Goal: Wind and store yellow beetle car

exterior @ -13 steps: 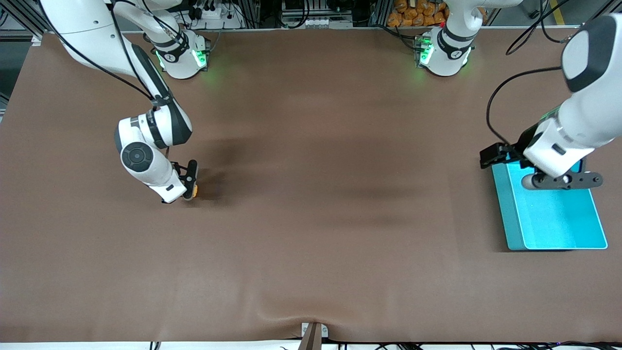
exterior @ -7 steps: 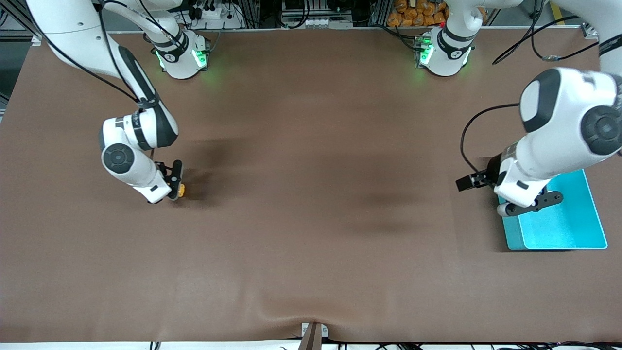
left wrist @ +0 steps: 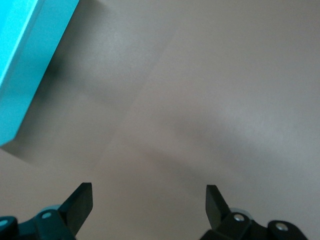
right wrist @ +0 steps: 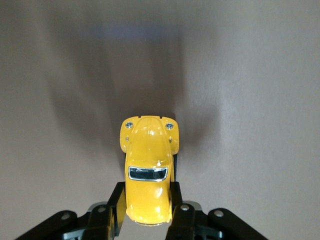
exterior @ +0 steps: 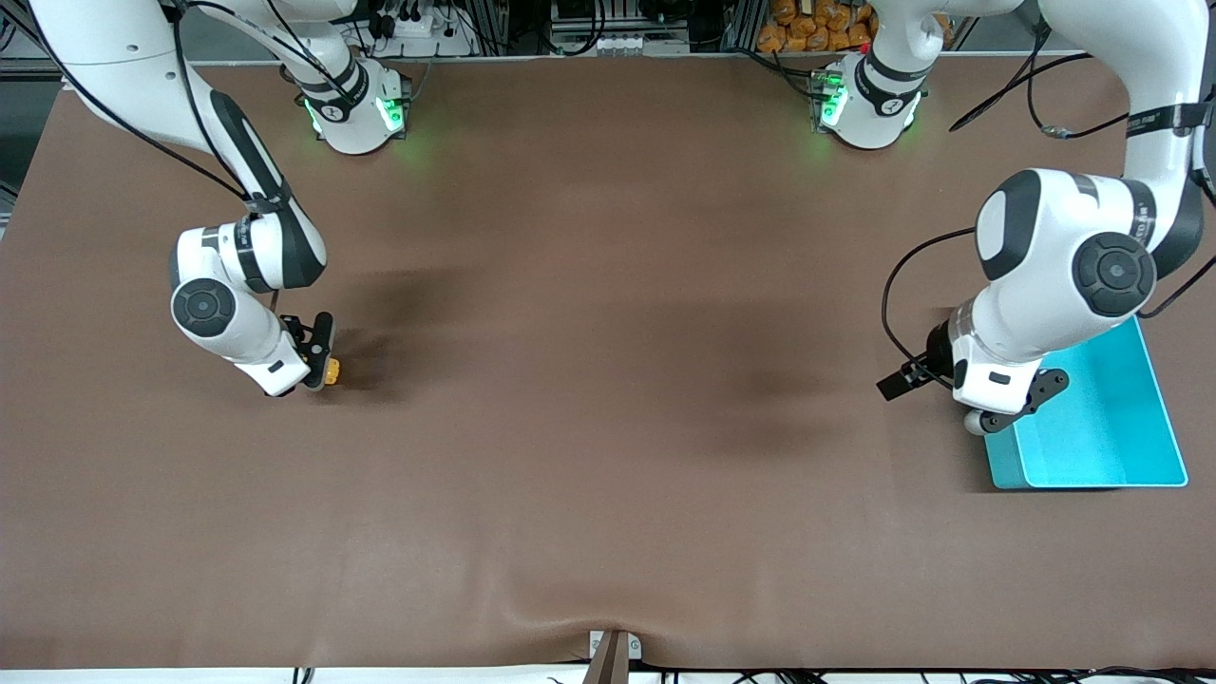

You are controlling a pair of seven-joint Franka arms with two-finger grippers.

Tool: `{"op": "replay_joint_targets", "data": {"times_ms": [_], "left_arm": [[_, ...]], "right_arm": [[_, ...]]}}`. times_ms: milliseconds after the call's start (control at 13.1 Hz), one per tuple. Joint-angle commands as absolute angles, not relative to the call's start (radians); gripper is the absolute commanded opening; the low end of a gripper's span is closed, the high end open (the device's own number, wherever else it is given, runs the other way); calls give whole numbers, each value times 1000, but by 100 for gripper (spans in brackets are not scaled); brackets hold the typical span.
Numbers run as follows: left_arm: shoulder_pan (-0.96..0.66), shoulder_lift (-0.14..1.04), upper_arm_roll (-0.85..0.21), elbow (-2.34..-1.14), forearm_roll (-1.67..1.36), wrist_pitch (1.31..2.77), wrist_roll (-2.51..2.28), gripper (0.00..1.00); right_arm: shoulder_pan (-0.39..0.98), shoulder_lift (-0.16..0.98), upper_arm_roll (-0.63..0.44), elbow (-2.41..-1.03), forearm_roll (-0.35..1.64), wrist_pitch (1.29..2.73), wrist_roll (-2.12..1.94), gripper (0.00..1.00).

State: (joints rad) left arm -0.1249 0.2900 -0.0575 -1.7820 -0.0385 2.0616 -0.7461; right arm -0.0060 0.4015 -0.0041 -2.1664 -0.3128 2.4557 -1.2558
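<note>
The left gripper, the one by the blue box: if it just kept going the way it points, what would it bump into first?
Probably just the bare table. The left gripper is open and holds nothing, and its wrist view shows only brown surface ahead. The turquoise bin sits off to the side of that line, so it would likely be missed, though depth is hard to judge.

Robot lab — brown-covered table (exterior: 608, 285), cabling, aluminium framing (exterior: 608, 19)
</note>
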Motion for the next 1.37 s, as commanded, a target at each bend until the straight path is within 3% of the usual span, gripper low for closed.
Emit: {"op": "replay_joint_targets", "data": {"times_ms": [0,1295], "left_arm": [[-129,282,-61,-1821,-26,2118,-877,100],[-121,339,-61,-1809,-49,2174,-1051,100]], "right_arm": [[-95,474,3,-2180,-379,2533,-1262,22],[-278,486,5,-2171,-383,2536,-1408,28]]}}
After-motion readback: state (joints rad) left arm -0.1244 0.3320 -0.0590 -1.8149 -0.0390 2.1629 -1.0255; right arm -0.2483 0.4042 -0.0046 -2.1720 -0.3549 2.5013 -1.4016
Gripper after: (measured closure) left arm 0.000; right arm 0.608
